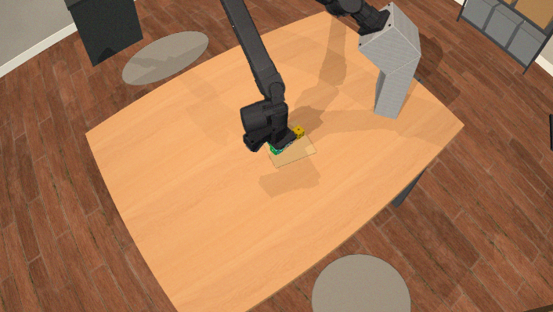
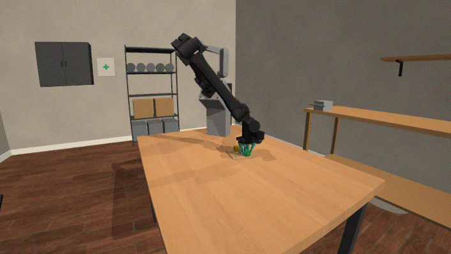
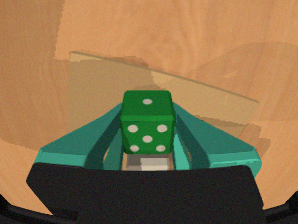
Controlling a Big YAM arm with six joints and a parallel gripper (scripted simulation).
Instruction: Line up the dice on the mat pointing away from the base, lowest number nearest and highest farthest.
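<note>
My gripper [image 1: 280, 148] [image 2: 246, 152] [image 3: 147, 110] has teal fingers and is shut on a green die [image 1: 274, 152] [image 2: 248, 154] [image 3: 147, 123]. It holds the die low at the left part of the tan mat [image 1: 298, 155] [image 2: 234, 157] [image 3: 93, 90]. In the wrist view the die's near face shows five white pips. A yellow die [image 1: 298, 132] [image 2: 236, 148] stands on the mat's far corner, toward the base. I cannot see a third die; the wrist hides part of the mat.
The grey base pedestal [image 1: 392, 63] [image 2: 218, 118] stands at the table's far edge. Round grey discs [image 1: 164, 58] [image 1: 360, 284] lie on the floor beside the table. A shelf rack [image 2: 151, 96] and a wooden bench [image 2: 383, 119] stand off the table.
</note>
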